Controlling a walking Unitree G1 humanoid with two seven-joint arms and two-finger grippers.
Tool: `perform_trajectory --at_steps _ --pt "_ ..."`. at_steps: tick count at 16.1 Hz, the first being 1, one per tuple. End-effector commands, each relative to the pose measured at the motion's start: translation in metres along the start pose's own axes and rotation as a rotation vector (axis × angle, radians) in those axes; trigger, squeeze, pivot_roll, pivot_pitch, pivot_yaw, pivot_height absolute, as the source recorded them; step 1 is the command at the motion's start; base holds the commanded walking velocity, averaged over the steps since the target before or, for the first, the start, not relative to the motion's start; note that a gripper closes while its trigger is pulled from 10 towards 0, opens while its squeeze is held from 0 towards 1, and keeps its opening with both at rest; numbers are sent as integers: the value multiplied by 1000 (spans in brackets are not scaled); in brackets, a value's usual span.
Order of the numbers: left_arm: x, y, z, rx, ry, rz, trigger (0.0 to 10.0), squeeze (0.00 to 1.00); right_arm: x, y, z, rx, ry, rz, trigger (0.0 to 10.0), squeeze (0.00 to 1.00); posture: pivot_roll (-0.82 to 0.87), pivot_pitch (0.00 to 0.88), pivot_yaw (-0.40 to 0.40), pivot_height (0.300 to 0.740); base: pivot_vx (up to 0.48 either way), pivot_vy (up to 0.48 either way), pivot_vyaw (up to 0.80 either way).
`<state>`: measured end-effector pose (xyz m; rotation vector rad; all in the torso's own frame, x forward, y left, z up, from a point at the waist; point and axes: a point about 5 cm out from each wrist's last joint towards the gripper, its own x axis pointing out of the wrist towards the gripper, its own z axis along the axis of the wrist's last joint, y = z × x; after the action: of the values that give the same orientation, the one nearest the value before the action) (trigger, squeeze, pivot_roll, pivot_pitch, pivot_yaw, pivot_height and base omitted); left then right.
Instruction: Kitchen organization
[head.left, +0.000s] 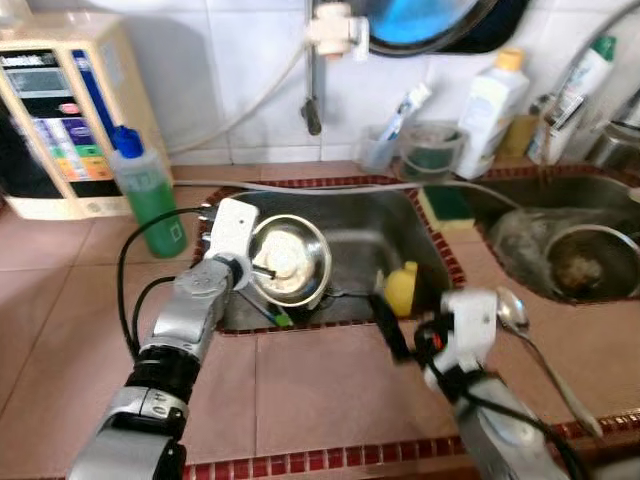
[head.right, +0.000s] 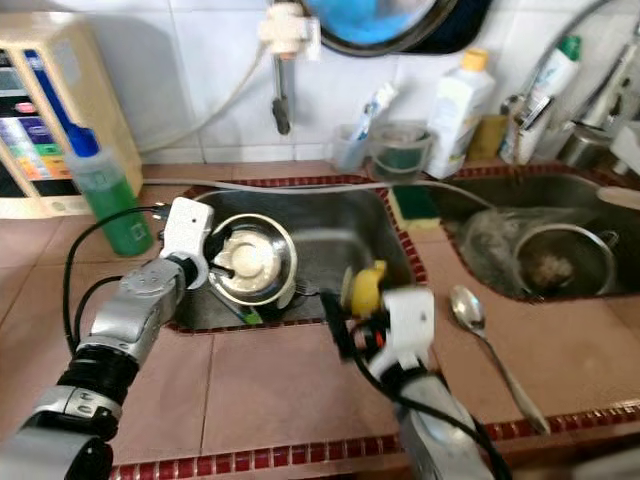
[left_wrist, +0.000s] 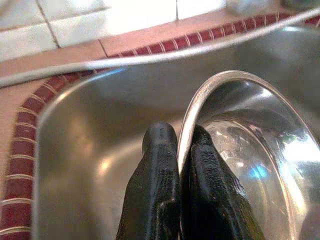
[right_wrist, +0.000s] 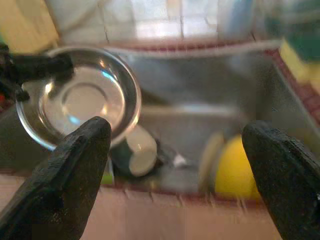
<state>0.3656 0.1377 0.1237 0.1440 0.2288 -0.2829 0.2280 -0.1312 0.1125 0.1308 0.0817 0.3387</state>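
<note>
Steel bowl (head.left: 290, 262), one, in left gripper (left_wrist: 179, 165)

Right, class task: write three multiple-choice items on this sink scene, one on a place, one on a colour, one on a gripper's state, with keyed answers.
1. Where does the spoon lie?
A. in the left sink
B. on the counter between the sinks
C. in the strainer

2. What colour is the bottle beside the left sink?
A. green
B. red
C. white

3. What is the left gripper doing?
A. hanging open
B. pinching the steel bowl's rim
C. holding the spoon

Answers: B, it rests on tile; A, green body, blue cap; B, fingers clamp the steel bowl.
</note>
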Motion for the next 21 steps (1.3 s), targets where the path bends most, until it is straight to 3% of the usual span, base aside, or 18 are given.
perform_trajectory --at_steps 1,5,12,13,14,21 --pt "5 2 3 6 7 29 10000 0 -8 5 7 27 3 26 10000 0 -216 57 56 740 0 0 0" --pt "10 0 -11 53 90 45 10000 0 -21 13 8 68 48 76 10000 0 -233 66 62 740 0 0 0" --pt "11 13 -19 -6 152 119 10000 0 -30 13 13 103 74 103 10000 0 -229 67 62 740 0 0 0" --pt "11 13 -20 -6 161 121 10000 204 -29 11 14 100 76 98 10000 0 -227 67 61 740 0 0 0" --pt "11 12 -22 -10 161 102 10000 1000 -28 9 16 102 70 93 10000 0 -226 66 61 740 0 0 0" --pt "11 5 -28 -4 185 34 10000 1000 -20 8 18 97 60 96 10000 0 -207 55 54 740 0 0 0"
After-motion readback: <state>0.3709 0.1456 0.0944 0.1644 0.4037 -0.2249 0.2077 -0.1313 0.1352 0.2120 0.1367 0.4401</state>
